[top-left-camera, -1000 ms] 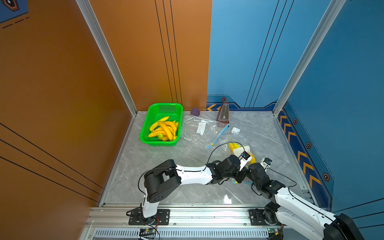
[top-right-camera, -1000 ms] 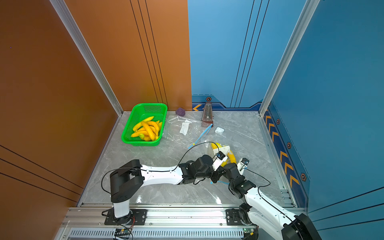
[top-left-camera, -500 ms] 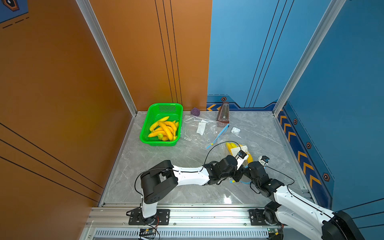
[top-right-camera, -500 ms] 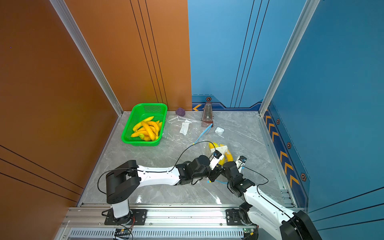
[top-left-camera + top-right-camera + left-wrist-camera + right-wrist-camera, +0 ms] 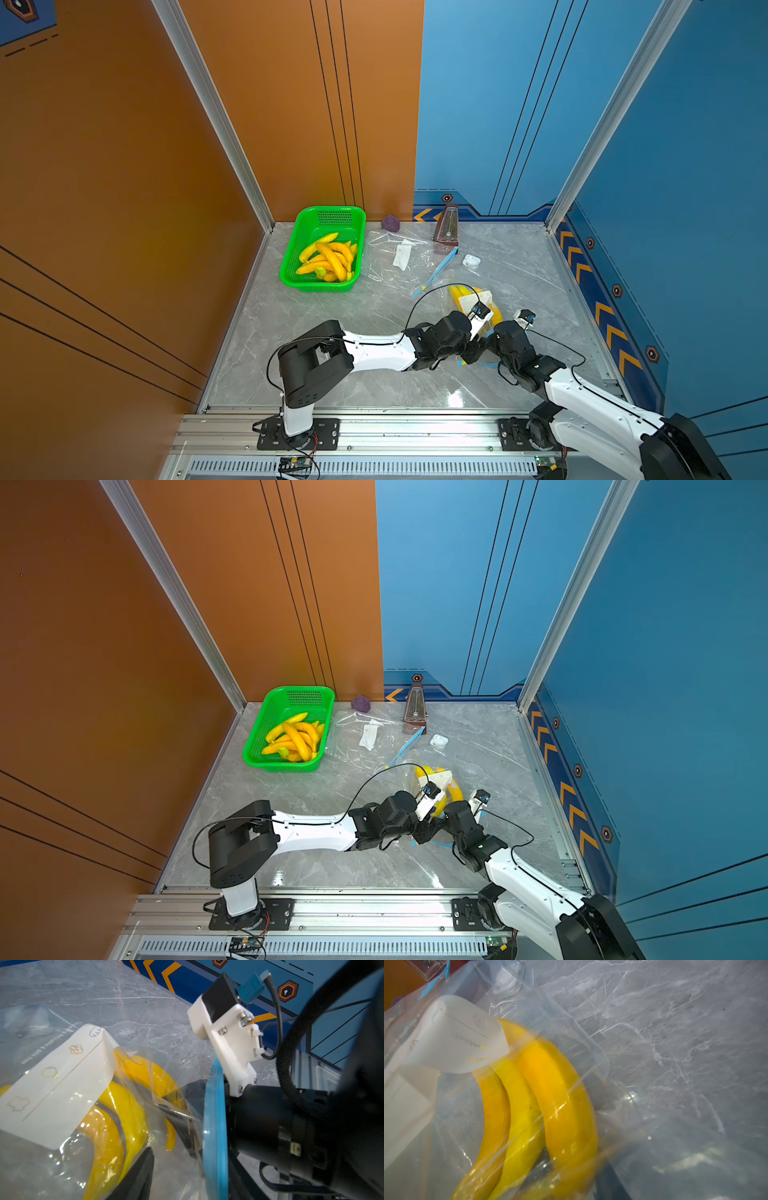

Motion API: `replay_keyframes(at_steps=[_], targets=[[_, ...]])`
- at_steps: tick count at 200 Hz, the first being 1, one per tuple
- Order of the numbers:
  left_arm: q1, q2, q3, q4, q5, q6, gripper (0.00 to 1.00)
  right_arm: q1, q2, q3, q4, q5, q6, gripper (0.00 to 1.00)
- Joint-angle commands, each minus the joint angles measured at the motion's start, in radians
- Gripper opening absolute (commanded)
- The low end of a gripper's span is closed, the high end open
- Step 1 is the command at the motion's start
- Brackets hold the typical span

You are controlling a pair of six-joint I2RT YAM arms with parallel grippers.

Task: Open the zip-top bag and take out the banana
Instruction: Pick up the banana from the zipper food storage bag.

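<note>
I am at the mouth of the zip-top bag (image 5: 482, 297), which lies flat on the marble well apart from the green basket (image 5: 316, 287), nearer to my base than it is and on my right-arm side of it. My left gripper (image 5: 471, 352) and right gripper (image 5: 489, 341) meet at the bag's near edge, the end farthest from the basket. The banana (image 5: 560, 1095) is inside, under the film and partly behind the white label. The left gripper stands about half open, the right about a third. From the left wrist I see both of my own fingers (image 5: 143, 1167) low against the plastic, and the right gripper sits right at the blue zip strip (image 5: 215, 1126), with the film hiding whether it pinches that rim. To do this step well, I judge each gripper needs 1 lip of the mouth alone. They should pull apart across the strip, not along it, and low to the marble so the bag does not lift and fold over the fruit. The banana looks like 3 curved fingers joined at the end nearest my grippers. Its long axis runs from the mouth toward the far side, bowing, with the tips pointing away from me and slightly toward the basket's side, so I expect it to come out stem end first.
</note>
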Motion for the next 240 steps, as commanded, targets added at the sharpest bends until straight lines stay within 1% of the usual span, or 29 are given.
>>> replay_keyframes(at_steps=[1, 12, 16, 25, 34, 42, 65, 117, 154, 158, 178, 199, 240], targets=[[-0.005, -0.052, -0.035, 0.006, -0.026, 0.027, 0.48, 0.005, 0.009, 0.026, 0.018, -0.006, -0.022, 0.17], [-0.003, -0.072, -0.053, 0.03, -0.024, 0.029, 0.44, 0.006, 0.011, 0.026, 0.018, -0.004, -0.024, 0.17], [-0.003, -0.078, -0.055, 0.039, -0.019, 0.031, 0.43, 0.006, 0.013, 0.026, 0.019, -0.002, -0.023, 0.17], [-0.005, -0.09, -0.055, 0.045, 0.0, 0.036, 0.44, 0.006, 0.015, 0.025, 0.018, -0.004, -0.023, 0.17], [-0.006, -0.096, -0.055, 0.045, 0.016, 0.044, 0.47, 0.006, 0.015, 0.024, 0.018, -0.003, -0.023, 0.17], [-0.008, -0.098, -0.055, 0.045, 0.014, 0.048, 0.48, 0.006, 0.015, 0.025, 0.019, -0.004, -0.024, 0.17], [-0.002, -0.087, -0.085, 0.043, 0.009, 0.048, 0.45, 0.004, 0.009, 0.025, 0.019, -0.003, -0.024, 0.17], [0.003, -0.031, -0.074, 0.043, 0.0, 0.042, 0.44, 0.012, -0.011, 0.028, 0.005, -0.02, -0.023, 0.16], [0.01, -0.008, -0.067, 0.043, -0.099, 0.03, 0.26, 0.059, -0.055, 0.03, -0.07, -0.012, 0.01, 0.16], [0.012, -0.006, -0.037, 0.042, -0.104, 0.03, 0.24, 0.066, -0.06, 0.031, -0.08, -0.009, 0.014, 0.16], [0.019, -0.001, -0.021, 0.043, -0.141, 0.033, 0.15, 0.096, -0.085, 0.033, -0.13, 0.003, 0.034, 0.16], [0.032, 0.004, -0.008, 0.043, -0.149, 0.031, 0.11, 0.116, -0.098, 0.03, -0.161, 0.006, 0.048, 0.16], [0.047, 0.033, 0.017, 0.043, -0.146, 0.045, 0.09, 0.159, -0.15, 0.034, -0.215, 0.008, 0.064, 0.15]])
